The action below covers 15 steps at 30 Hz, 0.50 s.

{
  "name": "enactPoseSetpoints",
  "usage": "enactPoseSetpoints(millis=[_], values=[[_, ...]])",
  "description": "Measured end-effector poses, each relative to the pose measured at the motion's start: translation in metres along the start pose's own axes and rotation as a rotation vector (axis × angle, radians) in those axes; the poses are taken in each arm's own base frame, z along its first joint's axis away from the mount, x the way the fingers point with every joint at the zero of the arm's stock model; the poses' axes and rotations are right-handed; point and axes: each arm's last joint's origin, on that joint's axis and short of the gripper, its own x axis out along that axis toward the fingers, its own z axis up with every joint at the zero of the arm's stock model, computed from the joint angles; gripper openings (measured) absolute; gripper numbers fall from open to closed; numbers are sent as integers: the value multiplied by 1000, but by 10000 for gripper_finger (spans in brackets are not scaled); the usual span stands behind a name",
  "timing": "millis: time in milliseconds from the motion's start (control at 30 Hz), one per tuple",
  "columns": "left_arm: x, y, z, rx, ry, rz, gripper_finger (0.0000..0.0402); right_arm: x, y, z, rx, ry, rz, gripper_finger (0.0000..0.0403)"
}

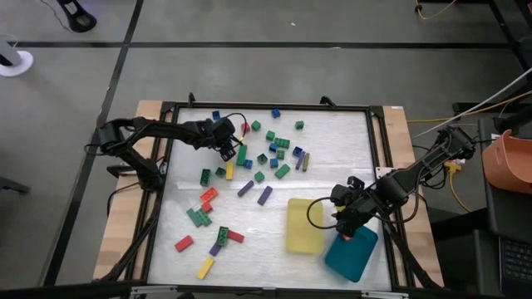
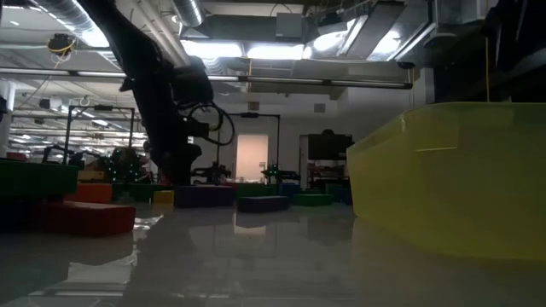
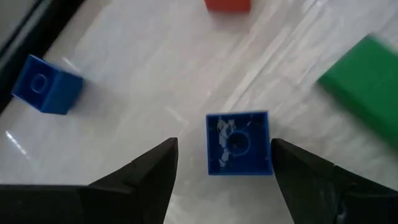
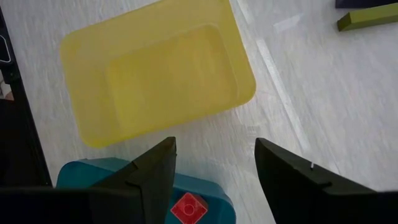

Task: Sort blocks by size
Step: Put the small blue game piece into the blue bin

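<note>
Left end effector point(image 3: 221, 180): open, fingers either side of a small blue cube point(image 3: 238, 143) on the table point(image 1: 332, 158), placed to close on it.
Right end effector point(image 4: 214, 168): open above the teal tray point(image 1: 351, 252), where a small red cube point(image 4: 188, 208) lies.
Blocks point(image 1: 266, 154): mostly scattered on the table; yellow tray point(image 1: 304, 225) empty.
Hidden: low view shows no grasp.

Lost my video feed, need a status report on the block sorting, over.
Left tool open, straddling a small blue cube. Right tool open above teal tray, one red cube in it. Yellow tray empty. Nothing blocking.
</note>
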Motion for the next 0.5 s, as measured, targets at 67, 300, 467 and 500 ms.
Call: enactPoseSetpoints(millis=[67, 300, 467, 500], values=[[6, -2, -2, 33, 20, 2, 244, 0, 0, 0, 0, 0, 0, 218], [12, -5, -1, 97, 23, 2, 202, 0, 0, 0, 0, 0, 0, 218], [10, -5, 3, 109, 11, -2, 122, 0, 0, 0, -1, 1, -2, 218], [9, -6, 5, 109, 6, -5, 121, 0, 0, 0, -2, 3, -4, 218]])
